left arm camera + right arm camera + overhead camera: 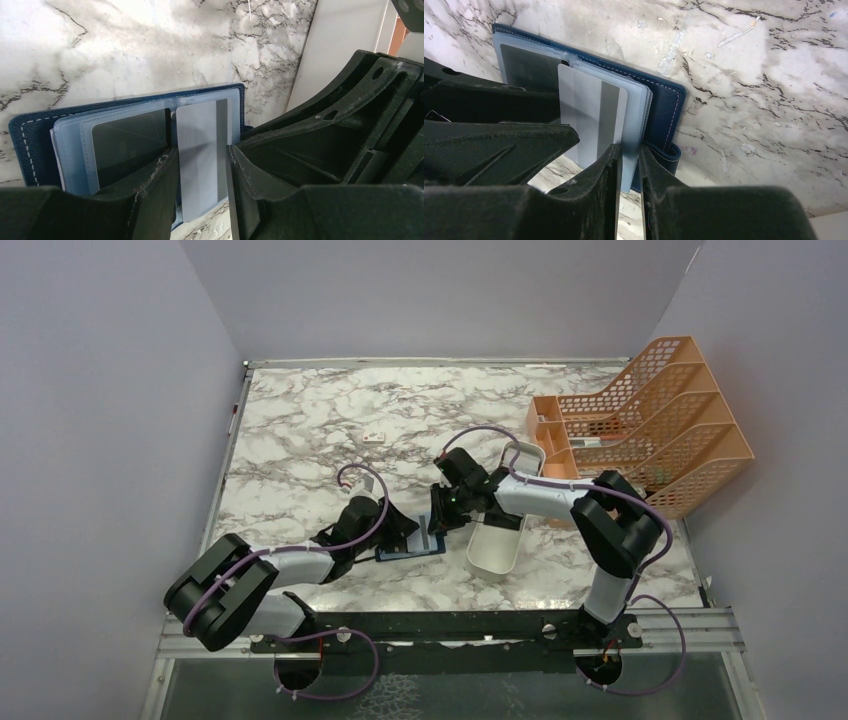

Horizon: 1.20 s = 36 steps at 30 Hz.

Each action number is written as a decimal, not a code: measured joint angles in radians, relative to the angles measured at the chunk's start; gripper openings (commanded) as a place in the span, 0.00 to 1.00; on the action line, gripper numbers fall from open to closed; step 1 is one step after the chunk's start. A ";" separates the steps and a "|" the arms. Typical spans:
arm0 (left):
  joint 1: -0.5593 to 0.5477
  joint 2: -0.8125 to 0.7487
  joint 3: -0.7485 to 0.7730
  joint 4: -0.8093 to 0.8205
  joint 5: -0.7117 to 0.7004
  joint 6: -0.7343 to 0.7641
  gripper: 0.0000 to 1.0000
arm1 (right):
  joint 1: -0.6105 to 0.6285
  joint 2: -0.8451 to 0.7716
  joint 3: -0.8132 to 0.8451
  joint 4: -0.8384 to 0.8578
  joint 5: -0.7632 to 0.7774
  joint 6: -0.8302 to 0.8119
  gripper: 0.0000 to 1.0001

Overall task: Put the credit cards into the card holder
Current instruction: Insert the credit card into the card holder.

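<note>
1. Where my left arm reaches in over the marble table (300, 440), my left gripper (202, 150) hangs above the card holder (30, 145), which lies open on the marble with its clear sleeves (75, 135) facing up.
2. A dark credit card (127, 145) sits inside one sleeve.
3. A grey striped credit card (200, 125) lies between my left fingers (155, 195), one at each long edge; these jaws stand apart, and I cannot tell whether they squeeze the card or merely flank it.
4. My right gripper (629, 150) has its jaws nearly together, pinching the sleeves' edge at the holder's tab end, just beside the snap tab (669, 152).
5. Just right of it lies a white tray (490, 565); farther right stands an orange mesh rack (650, 430).
</note>
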 measured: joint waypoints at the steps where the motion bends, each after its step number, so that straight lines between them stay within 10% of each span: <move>1: 0.000 -0.002 0.000 -0.003 0.002 -0.004 0.43 | 0.000 0.000 -0.002 0.002 0.000 0.002 0.24; 18: -0.035 -0.012 0.000 -0.017 0.010 -0.036 0.42 | -0.003 -0.030 -0.047 0.046 -0.002 0.038 0.29; 25: -0.050 -0.011 0.002 -0.025 0.010 -0.031 0.24 | 0.002 -0.102 -0.038 -0.050 0.068 0.008 0.29; 36: -0.050 0.010 0.039 -0.070 0.014 -0.016 0.36 | 0.002 -0.132 0.060 -0.202 0.203 -0.055 0.25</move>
